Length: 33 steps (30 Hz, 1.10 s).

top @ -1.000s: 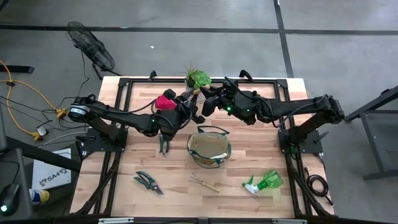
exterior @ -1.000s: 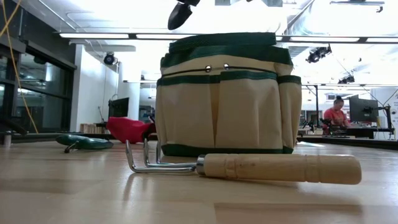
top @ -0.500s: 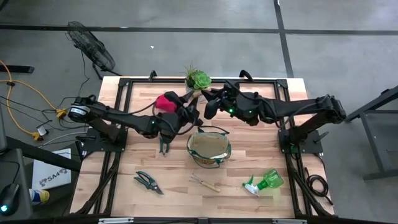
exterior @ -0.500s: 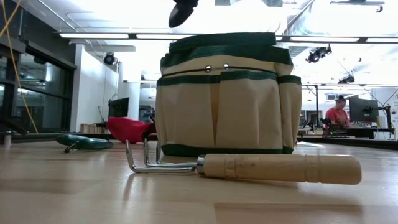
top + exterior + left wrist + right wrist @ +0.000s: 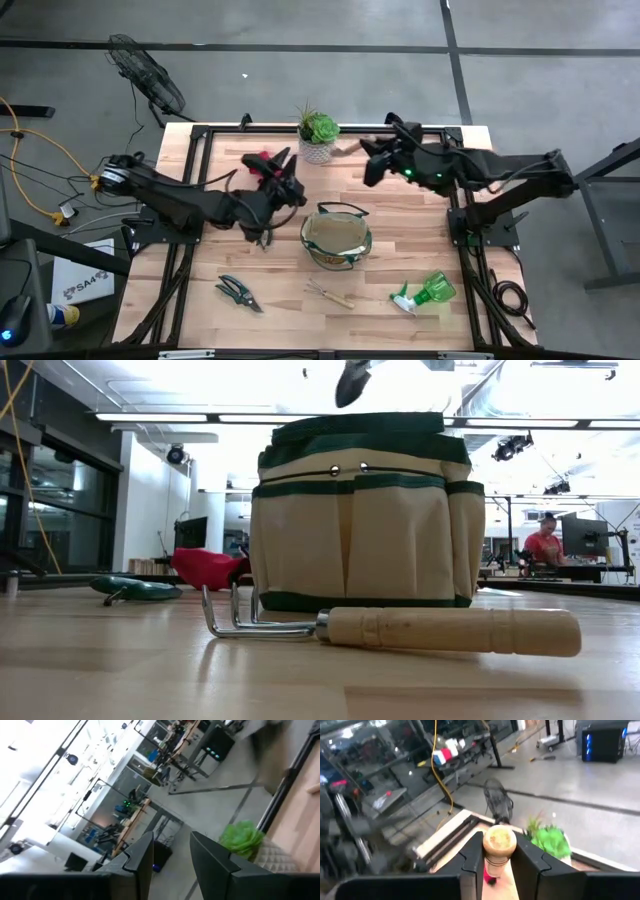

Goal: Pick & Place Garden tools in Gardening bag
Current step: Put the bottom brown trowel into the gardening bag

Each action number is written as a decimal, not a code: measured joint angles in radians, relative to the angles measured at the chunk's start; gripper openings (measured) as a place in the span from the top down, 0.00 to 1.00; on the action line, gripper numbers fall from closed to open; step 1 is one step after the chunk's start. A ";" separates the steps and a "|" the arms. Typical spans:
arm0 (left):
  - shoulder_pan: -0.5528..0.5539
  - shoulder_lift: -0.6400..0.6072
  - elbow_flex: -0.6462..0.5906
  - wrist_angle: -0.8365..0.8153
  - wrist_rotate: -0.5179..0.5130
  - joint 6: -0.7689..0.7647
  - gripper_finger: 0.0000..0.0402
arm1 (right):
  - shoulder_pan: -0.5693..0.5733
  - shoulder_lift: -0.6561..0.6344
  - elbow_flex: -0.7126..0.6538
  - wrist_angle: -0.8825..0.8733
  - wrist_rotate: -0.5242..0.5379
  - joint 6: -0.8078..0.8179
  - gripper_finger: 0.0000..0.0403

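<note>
The right gripper (image 5: 494,857) — clamped on a wooden-handled trowel (image 5: 498,842) — hangs beyond the gardening bag (image 5: 337,238), toward the succulent pot (image 5: 318,150), so the bag's open mouth lies nearer the table's middle, while the left gripper (image 5: 170,852), fingers apart and empty, waits beside the bag.

Left gripper (image 5: 287,163) let go, fingers parted, drew back left. Right gripper (image 5: 372,165) carried trowel (image 5: 498,847) off right, away from succulent (image 5: 320,128).

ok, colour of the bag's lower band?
Dark green on the gardening bag, under a tan body; low view shows it best.
</note>
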 joint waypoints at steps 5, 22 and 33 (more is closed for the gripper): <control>-0.043 -0.116 0.001 -0.301 0.024 -0.307 0.69 | 0.082 -0.035 0.000 -0.098 -0.032 0.081 0.85; -0.070 -0.420 0.001 -1.233 0.668 -1.260 0.69 | 0.349 0.065 0.000 -0.113 -0.148 0.256 0.85; -0.069 -0.498 -0.069 -1.174 0.756 -1.125 0.69 | 0.361 0.214 -0.001 -0.060 -0.159 0.365 0.85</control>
